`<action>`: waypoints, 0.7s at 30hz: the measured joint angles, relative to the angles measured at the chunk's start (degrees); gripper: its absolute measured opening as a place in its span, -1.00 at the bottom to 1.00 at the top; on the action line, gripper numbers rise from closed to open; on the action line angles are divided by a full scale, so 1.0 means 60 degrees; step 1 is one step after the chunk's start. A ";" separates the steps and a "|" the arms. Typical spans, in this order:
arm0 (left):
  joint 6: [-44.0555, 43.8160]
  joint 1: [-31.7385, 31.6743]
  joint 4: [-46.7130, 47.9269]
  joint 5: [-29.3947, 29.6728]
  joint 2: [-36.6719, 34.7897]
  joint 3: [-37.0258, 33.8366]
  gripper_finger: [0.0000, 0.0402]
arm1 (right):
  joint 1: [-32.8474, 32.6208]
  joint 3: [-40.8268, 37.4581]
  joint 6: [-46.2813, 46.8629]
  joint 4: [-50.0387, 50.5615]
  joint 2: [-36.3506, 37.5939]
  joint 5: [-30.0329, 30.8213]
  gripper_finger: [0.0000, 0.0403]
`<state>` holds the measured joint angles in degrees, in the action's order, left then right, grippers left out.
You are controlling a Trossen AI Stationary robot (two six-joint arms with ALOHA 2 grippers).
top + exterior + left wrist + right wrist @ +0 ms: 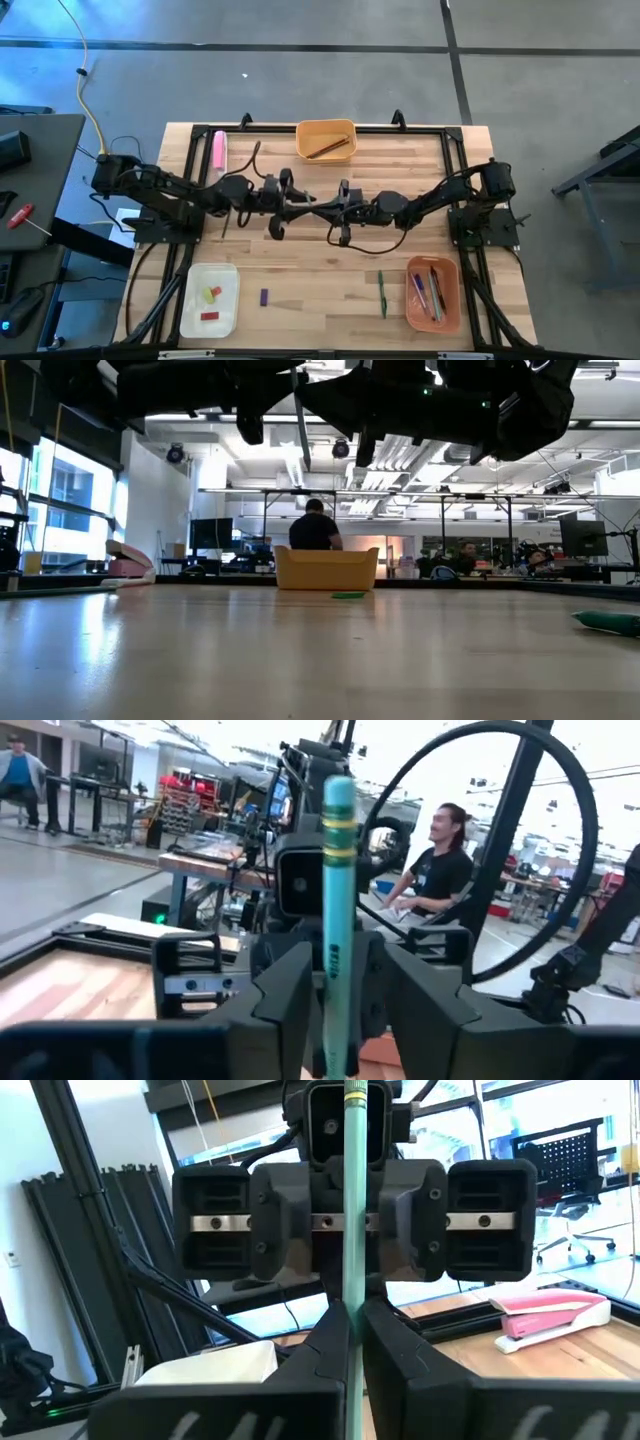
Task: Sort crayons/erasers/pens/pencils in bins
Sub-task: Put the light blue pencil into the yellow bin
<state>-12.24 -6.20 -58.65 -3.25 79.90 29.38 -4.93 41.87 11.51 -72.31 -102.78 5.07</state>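
Wooden table [320, 290], three bins along its edges: yellow-orange bin [325, 139] holding pencils, salmon bin [433, 293] holding pens, white bin [210, 300] with crayons. Mid-table, raised, left gripper [300, 197] and right gripper [335, 205] meeting nose to nose. Teal pencil-like stick [353, 1230] clamped by right fingers; left fingers close around it, grip uncertain. Likely a handover; next, one release, then carry to a bin.

Both arms [310, 205] bar the table's middle — a small purple item between white bin [190, 300] and green pen [381, 293].
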 joint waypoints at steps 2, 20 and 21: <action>0.0001 -0.0007 -0.0068 0.0004 -0.0005 -0.0001 -0.48 | 0.0000 0.0000 0.0000 0.0000 0.0000 0.0002 -1.00; 0.0322 -0.0018 -0.0225 -0.0003 -0.0182 -0.0006 -0.50 | -0.0204 0.0004 -0.0470 -0.0346 0.0000 0.0424 -1.00; 0.0322 -0.0018 -0.0227 -0.0030 -0.0182 -0.0006 -0.50 | -0.0204 0.0004 -0.0470 -0.0352 0.0000 0.0424 -1.00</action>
<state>-10.31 -6.31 -60.01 -3.42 78.81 29.34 -6.15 41.89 8.69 -74.43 -102.78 7.62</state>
